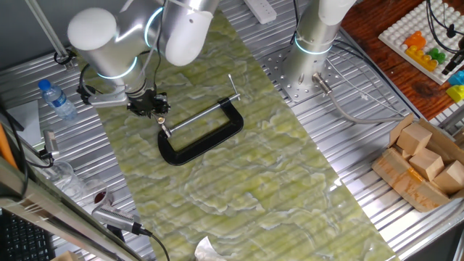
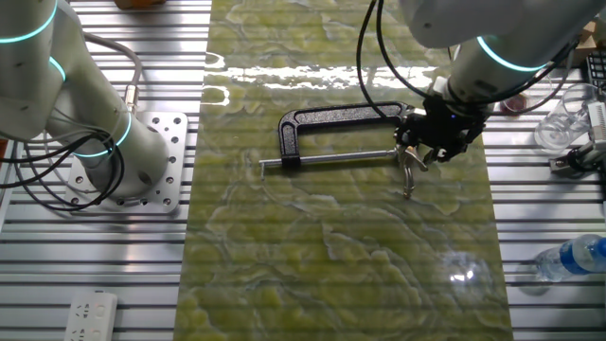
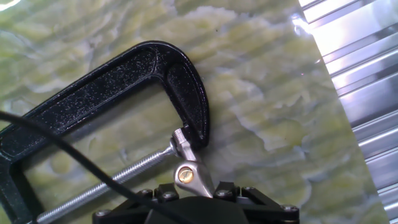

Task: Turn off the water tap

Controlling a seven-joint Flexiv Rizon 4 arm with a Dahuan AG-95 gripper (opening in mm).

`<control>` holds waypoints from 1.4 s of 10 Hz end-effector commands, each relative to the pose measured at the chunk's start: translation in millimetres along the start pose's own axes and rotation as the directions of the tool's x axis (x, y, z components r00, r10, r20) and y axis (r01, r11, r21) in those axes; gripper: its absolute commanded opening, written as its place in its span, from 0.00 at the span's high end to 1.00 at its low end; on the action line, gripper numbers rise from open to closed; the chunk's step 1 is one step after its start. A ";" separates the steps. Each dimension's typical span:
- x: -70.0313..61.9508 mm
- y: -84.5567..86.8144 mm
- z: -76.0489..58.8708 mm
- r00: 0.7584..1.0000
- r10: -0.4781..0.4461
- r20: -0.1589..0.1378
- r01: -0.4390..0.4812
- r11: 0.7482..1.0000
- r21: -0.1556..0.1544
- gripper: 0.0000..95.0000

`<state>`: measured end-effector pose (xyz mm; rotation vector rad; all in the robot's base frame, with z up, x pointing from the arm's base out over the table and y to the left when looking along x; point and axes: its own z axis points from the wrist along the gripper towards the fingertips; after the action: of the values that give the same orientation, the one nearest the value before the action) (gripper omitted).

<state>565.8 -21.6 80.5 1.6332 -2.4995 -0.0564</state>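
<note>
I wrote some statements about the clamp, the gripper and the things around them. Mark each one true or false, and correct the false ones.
1. The black clamp lies flat on the green mat. True.
2. The gripper is at the cross-bar handle end of the screw. False: it is at the opposite end, by the jaw.
3. A water bottle lies on the metal table. True.
4. The cardboard box holds plastic cups. False: it holds wooden blocks.

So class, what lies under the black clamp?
The green marbled mat lies under the clamp. The pincer hangs above its screw tip; anything beneath the mat is hidden.
</note>
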 end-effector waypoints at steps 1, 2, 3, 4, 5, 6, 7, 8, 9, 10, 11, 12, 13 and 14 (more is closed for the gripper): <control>-0.2 -0.3 1.8 1.000 -0.001 -0.002 0.001 1.000 0.006 0.60; -0.3 -0.4 3.1 1.000 0.002 -0.001 -0.002 1.000 0.010 0.60; -0.4 -0.5 3.6 1.000 0.002 -0.001 -0.002 1.000 0.012 0.60; -0.4 -0.5 4.0 1.000 0.009 -0.001 -0.009 1.000 0.013 0.60; -0.4 -0.5 4.0 1.000 0.014 0.000 -0.014 1.000 0.013 0.80; -0.5 -0.5 4.2 1.000 0.025 0.002 -0.025 1.000 0.016 0.80; -1.0 -0.2 4.4 0.999 0.052 0.014 -0.052 0.999 -0.002 0.80; -2.2 0.4 5.1 0.998 0.062 0.019 -0.062 0.998 -0.005 0.80; -3.7 0.8 5.2 0.997 0.071 0.009 -0.071 0.997 0.005 0.80; -3.7 0.7 4.4 0.998 0.070 0.000 -0.070 0.997 0.013 0.80; -3.8 0.6 4.1 0.998 0.066 0.001 -0.066 0.997 0.025 0.80; -3.7 0.6 3.0 0.998 0.069 -0.012 -0.068 0.997 0.022 0.80; -3.6 0.7 2.5 0.997 0.070 -0.017 -0.069 0.997 0.020 0.80; -3.6 0.7 2.6 0.997 0.076 -0.016 -0.075 0.997 0.018 0.80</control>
<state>563.4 -18.5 78.4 1.5498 -2.5480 0.0036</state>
